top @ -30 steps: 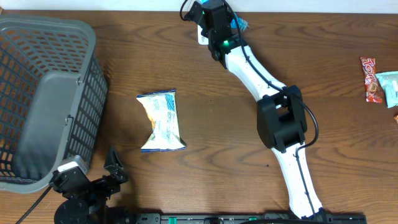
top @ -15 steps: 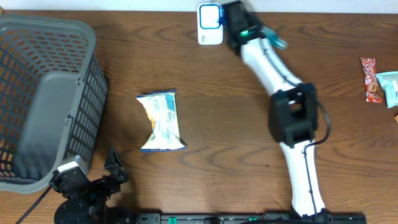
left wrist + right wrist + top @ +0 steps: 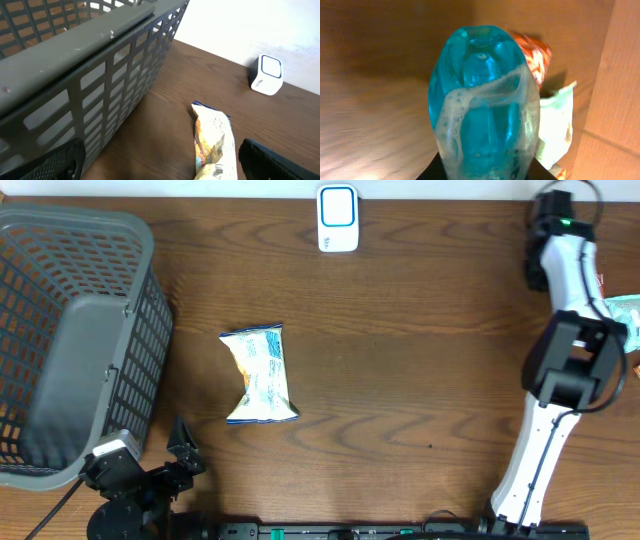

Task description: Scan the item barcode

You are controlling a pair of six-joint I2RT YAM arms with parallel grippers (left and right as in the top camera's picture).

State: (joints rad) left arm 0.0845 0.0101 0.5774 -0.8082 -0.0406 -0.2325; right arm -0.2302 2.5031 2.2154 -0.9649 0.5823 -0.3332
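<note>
Overhead, right gripper [image 3: 552, 208]: at the far right rear corner, well apart from scanner [image 3: 338, 218]; load hidden here.
Overhead, left gripper [image 3: 150, 452]: at the front edge beside basket [image 3: 75, 225], jaws spread, empty.
Overhead, bag [image 3: 260, 375]: flat, right of basket.
Left wrist: jaws wide apart; basket [image 3: 100, 65] left, bag [image 3: 215, 145] ahead, scanner [image 3: 266, 75] beyond.
Right wrist: jaws clamped on blue bottle [image 3: 482, 105], foamy liquid inside; red wrapper [image 3: 536, 54] and pale packet [image 3: 556, 125] behind.

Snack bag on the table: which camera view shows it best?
The overhead view: the whole snack bag lies in frame, seen from above. The left wrist view shows the bag at a slant, its near end cut off by the frame edge. The right wrist view is filled by the blue bottle, no bag.
</note>
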